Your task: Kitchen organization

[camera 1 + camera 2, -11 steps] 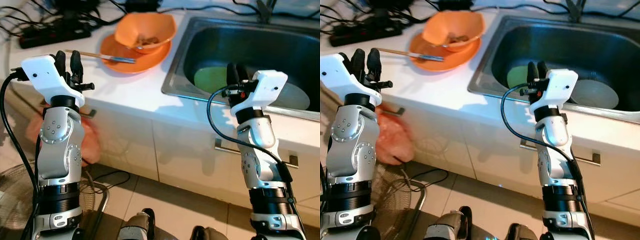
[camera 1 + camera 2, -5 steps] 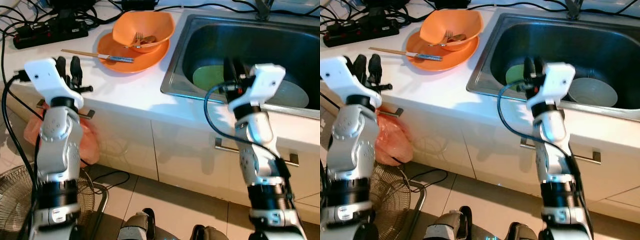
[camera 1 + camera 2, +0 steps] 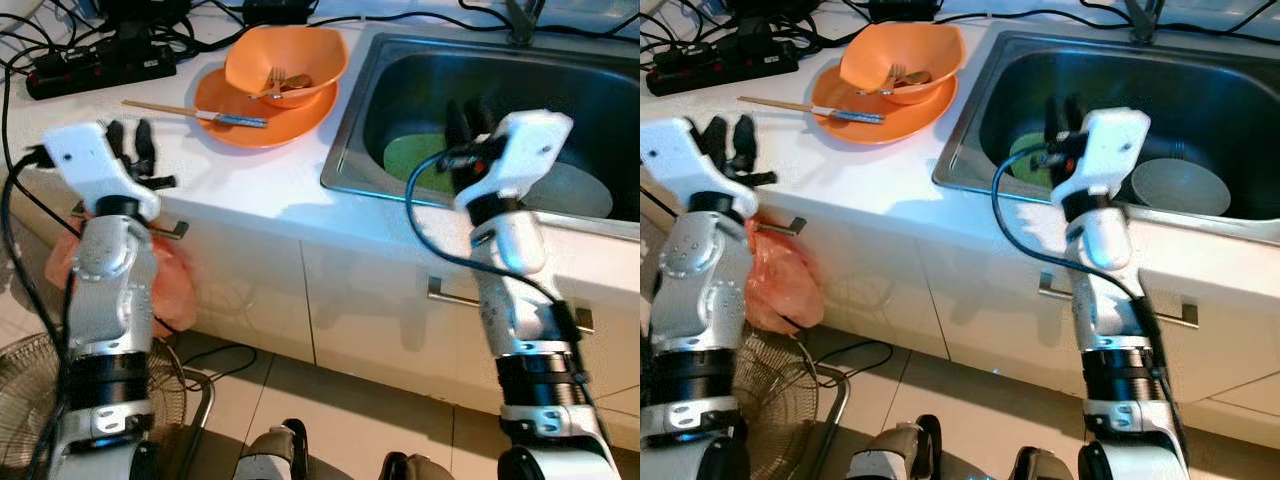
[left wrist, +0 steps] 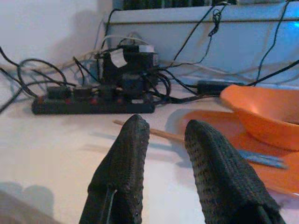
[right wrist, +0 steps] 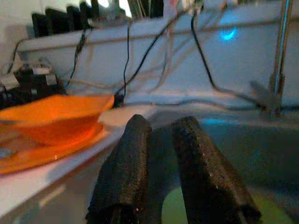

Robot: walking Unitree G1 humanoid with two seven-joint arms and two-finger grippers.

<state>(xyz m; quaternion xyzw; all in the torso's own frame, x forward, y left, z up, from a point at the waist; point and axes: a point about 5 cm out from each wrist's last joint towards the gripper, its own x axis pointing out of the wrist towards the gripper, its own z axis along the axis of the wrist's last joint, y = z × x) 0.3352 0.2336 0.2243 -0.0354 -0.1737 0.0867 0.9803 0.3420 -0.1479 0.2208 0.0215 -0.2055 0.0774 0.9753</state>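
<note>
An orange bowl (image 3: pixel 290 55) holding a fork and a spoon sits on an orange plate (image 3: pixel 235 118) on the white counter. Chopsticks (image 3: pixel 175 107) lie across the plate's left rim. In the steel sink (image 3: pixel 345 150) lie a green plate (image 3: pixel 412 158) and a pale bowl (image 3: pixel 1180 185). My left gripper (image 3: pixel 129 128) hovers over the counter's front edge, left of the plate, narrowly open and empty; its wrist view looks at the chopsticks past the fingers (image 4: pixel 133 140). My right gripper (image 3: pixel 467 108) is above the sink's front rim, over the green plate, narrowly open and empty.
A black power strip (image 3: pixel 100 72) with tangled cables lies at the back left of the counter. The tap (image 3: pixel 520 15) stands behind the sink. An orange plastic bag (image 3: pixel 60 270) hangs at the cabinet front, and a fan (image 3: pixel 30 390) stands on the floor below.
My right gripper has risen slightly. My left gripper has drawn back slightly toward the counter edge. The view itself has shifted a little.
</note>
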